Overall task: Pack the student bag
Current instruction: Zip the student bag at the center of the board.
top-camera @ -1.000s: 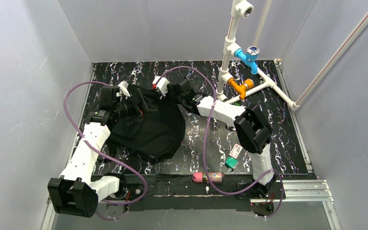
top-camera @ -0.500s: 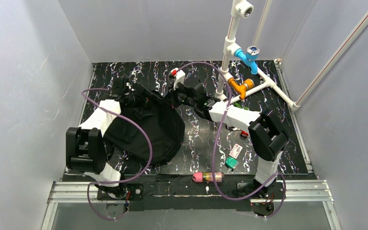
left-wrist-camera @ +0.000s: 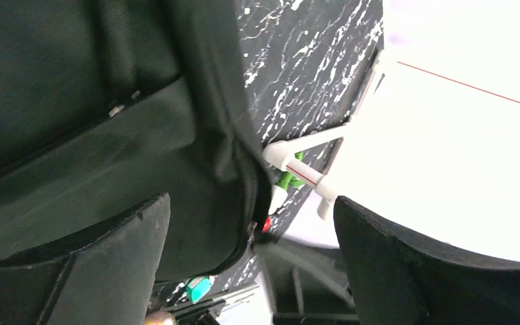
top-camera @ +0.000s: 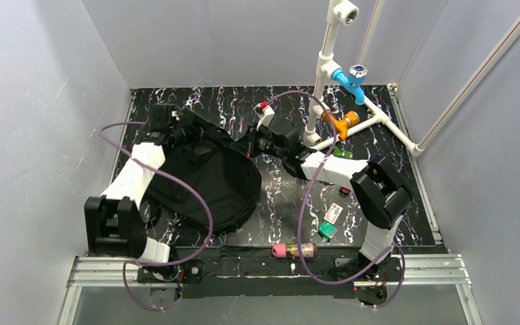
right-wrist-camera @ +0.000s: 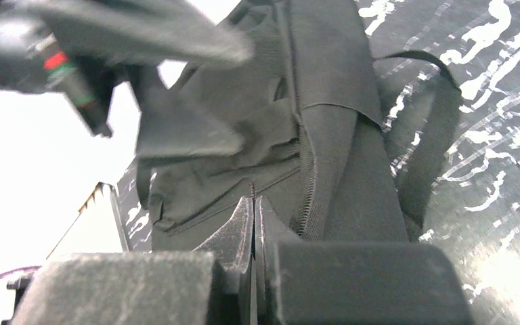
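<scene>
Nearest the arm bases, a pink pencil case is seen on the near side of the bag, by the front edge of the table, well apart from the bag and not yet packed. The bag is laid flat left of centre. Its long axis runs near to far with a slight lean rightward, the rounded bottom turned to the near side and the zipped top pointed to the far side. At the bag's far right corner the right gripper is found with its fingers pressed together on the zip line. A thin bit of the bag is judged to be nipped there, as the corner is drawn up toward it. At the bag's far left corner the left gripper is held with fingers spread wide, and the bag's seamed rim is seen passing between them, whether touched cannot be told. The coming move is judged to turn on this: the top rim lies from one gripper across to the other, crosswise to the long axis, and the left gripper is free to close on its end. Beyond the bag's far right, white pipes are stood.
</scene>
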`<state>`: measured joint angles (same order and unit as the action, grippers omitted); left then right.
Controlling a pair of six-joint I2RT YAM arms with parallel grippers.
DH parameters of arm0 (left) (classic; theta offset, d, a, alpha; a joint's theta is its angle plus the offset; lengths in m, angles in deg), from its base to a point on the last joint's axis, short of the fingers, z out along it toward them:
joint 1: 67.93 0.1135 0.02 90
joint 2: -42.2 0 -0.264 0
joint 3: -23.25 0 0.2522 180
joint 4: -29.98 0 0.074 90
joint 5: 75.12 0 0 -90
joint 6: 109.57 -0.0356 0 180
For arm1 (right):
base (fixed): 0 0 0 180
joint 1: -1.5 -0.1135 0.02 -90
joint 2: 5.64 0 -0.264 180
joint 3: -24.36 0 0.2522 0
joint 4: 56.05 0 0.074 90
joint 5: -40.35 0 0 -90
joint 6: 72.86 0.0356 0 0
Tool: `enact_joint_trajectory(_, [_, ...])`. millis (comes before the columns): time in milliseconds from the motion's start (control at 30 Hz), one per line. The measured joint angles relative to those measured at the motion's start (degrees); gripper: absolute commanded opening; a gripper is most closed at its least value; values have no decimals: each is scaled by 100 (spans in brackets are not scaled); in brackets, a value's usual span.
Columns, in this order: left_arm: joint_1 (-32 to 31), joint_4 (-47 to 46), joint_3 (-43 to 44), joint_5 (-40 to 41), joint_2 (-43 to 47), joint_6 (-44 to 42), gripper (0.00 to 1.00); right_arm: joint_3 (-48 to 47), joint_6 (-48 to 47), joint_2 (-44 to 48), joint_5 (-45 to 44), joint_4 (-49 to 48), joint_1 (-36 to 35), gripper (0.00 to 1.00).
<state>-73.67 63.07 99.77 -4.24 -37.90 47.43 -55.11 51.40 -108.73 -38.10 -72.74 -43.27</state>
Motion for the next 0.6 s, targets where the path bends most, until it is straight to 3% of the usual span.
enact_joint_trajectory(200, [-42,-35,1169,-487,-1687,-275,77,264,-514,9,933,-833,46,1])
enact_joint_trajectory(300, [-90,181,1368,-542,-2118,-560,42,262,-911,9,1362,-922,90,1])
enact_joint_trajectory(433, [-125,490,1493,-444,-2317,-1027,4,236,-1408,9,1878,-885,127,1])
enact_joint_trajectory(467, [-120,573,1622,-446,-2411,-1145,0,234,-1534,9,1971,-870,127,1])
enact_joint_trajectory(600, [-136,863,2321,-511,-2933,-1626,0,372,-1902,22,2177,-868,197,1])
